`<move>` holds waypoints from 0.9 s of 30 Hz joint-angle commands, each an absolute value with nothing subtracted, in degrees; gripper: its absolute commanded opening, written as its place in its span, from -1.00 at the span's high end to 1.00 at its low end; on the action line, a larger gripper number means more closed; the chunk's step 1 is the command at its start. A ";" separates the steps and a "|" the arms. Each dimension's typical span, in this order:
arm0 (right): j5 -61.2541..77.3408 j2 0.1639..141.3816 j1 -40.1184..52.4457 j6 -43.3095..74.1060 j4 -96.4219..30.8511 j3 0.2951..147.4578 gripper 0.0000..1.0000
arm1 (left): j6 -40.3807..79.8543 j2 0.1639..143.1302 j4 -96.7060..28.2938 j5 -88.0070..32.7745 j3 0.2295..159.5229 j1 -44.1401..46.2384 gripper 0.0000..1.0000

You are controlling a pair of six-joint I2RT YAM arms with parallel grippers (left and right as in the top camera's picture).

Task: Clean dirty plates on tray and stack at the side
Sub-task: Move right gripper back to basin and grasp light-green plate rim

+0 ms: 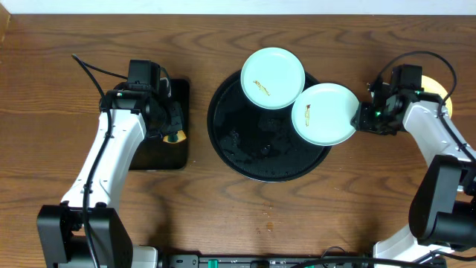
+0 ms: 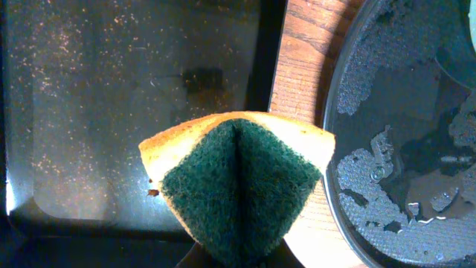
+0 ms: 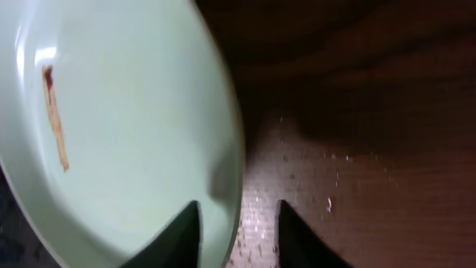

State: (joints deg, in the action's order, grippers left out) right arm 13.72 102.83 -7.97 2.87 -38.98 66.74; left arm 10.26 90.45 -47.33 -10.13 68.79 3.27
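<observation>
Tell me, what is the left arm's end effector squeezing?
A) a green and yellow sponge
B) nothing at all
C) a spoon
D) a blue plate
A: in the left wrist view the green and yellow sponge is pinched and folded in the left end effector, above the small rectangular tray.

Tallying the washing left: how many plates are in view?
3. One mint plate on the tray's far rim, a second mint plate on its right rim, and a yellow plate at the far right, mostly hidden behind the right arm.
</observation>
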 commanded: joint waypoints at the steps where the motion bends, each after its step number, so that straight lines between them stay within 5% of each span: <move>1: 14.44 103.28 -7.05 4.60 -37.01 66.24 0.61 | 9.74 90.61 -47.27 -9.80 68.45 3.18 0.84; 5: 14.46 103.26 -7.05 6.44 -35.33 66.32 0.98 | 9.74 90.61 -47.27 -9.80 68.45 3.18 0.85; 14: 16.86 96.55 -4.54 7.53 -42.24 69.54 0.98 | 9.72 90.61 -46.57 -9.76 68.45 3.18 0.84; 27: -6.11 91.88 14.96 19.27 -47.33 68.93 0.98 | 8.62 90.83 -45.39 1.26 68.45 3.18 0.84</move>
State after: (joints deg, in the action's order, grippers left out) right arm 1.72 91.39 11.57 14.81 -47.90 68.73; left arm 9.98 90.45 -46.00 -6.22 68.79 3.27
